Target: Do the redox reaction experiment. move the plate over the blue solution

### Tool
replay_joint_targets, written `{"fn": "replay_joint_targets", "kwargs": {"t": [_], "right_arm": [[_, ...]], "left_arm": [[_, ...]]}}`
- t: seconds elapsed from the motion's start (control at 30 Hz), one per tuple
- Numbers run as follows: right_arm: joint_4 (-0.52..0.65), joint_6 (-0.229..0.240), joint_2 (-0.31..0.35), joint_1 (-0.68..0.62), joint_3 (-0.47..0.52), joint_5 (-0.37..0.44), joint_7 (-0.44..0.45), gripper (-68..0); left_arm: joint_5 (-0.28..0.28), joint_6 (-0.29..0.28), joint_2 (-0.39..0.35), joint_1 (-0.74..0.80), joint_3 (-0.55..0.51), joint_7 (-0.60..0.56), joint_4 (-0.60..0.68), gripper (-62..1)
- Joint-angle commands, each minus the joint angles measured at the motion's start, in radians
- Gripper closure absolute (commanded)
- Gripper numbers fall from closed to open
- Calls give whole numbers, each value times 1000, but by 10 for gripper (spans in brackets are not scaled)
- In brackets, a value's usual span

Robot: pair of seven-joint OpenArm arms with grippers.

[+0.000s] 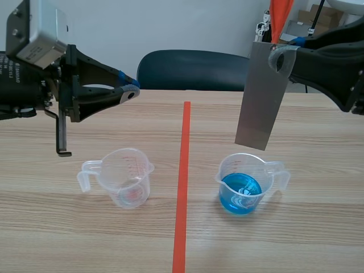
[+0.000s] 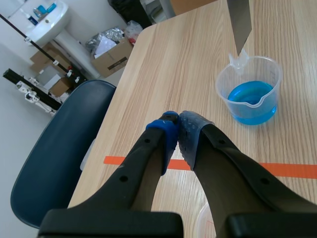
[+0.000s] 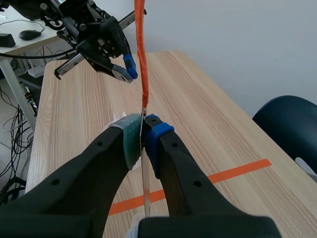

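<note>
The right gripper (image 1: 280, 57), clamped on the plate (image 1: 261, 96), hangs it over the far edge of the blue solution (image 1: 241, 192), so centring it looks next; the left gripper (image 1: 129, 91) is closed on nothing.

Black arms (image 1: 91, 94); thick fingers (image 2: 143, 158), blue, grey-green pads (image 2: 167, 131); silvery box (image 1: 40, 28), perhaps camera.

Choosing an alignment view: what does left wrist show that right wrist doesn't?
Only left wrist: the blue solution in its cup, the plate's lower end by the handle. Only right wrist: the right gripper shut on the plate, seen edge-on. Both: plate, left gripper, shut, and the tape.
</note>
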Motion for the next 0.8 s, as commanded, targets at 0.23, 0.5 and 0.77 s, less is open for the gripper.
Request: {"fn": "replay_joint_targets", "kwargs": {"t": [0.23, 0.5, 0.77], "right_arm": [[11, 3, 13, 12, 16, 16, 16, -6], [11, 3, 13, 12, 16, 16, 16, -6], [11, 3, 13, 12, 16, 16, 15, -6]], "left_arm": [[-14, -44, 110, -87, 84, 39, -95, -36], [-13, -100, 172, -99, 90, 38, -132, -36], [13, -118, 188, -118, 139, 39, -132, -36]]}}
